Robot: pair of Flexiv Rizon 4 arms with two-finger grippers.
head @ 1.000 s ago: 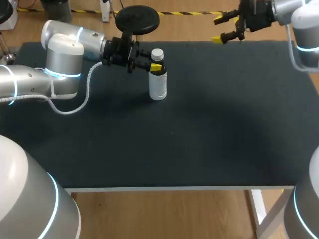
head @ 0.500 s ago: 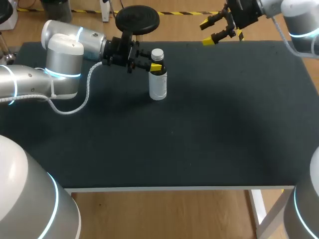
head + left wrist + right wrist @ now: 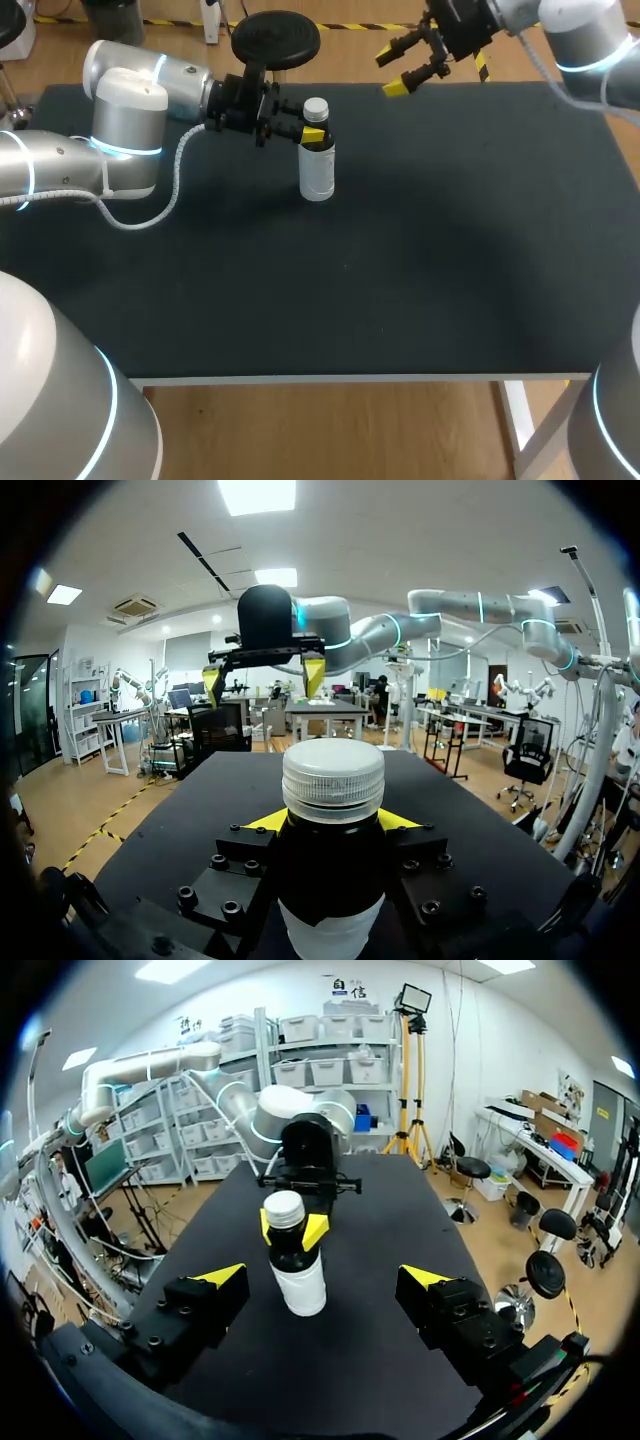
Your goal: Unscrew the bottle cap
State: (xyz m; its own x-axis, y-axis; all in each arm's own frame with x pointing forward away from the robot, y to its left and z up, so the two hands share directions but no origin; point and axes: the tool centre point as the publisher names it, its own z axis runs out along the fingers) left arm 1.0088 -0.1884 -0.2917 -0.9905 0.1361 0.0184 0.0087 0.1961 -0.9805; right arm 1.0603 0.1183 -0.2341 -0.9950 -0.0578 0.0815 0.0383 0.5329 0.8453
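Bottle (image 3: pixel 318 175) upright, cap (image 3: pixel 316 106) on, near table (image 3: pixel 400 290) far edge; left gripper (image 3: pixel 311 127) clamps its neck. Right gripper (image 3: pixel 390 70) splayed over that edge, well apart.

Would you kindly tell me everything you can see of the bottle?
The bottle is small and round. Its lower body is white and its shoulder and neck are dark, and it looks like plastic. A white ribbed cap is screwed on top. It stands upright on the black table, toward the far edge. The left gripper clamps its dark upper part from two sides, just under the cap. Nothing else touches it.
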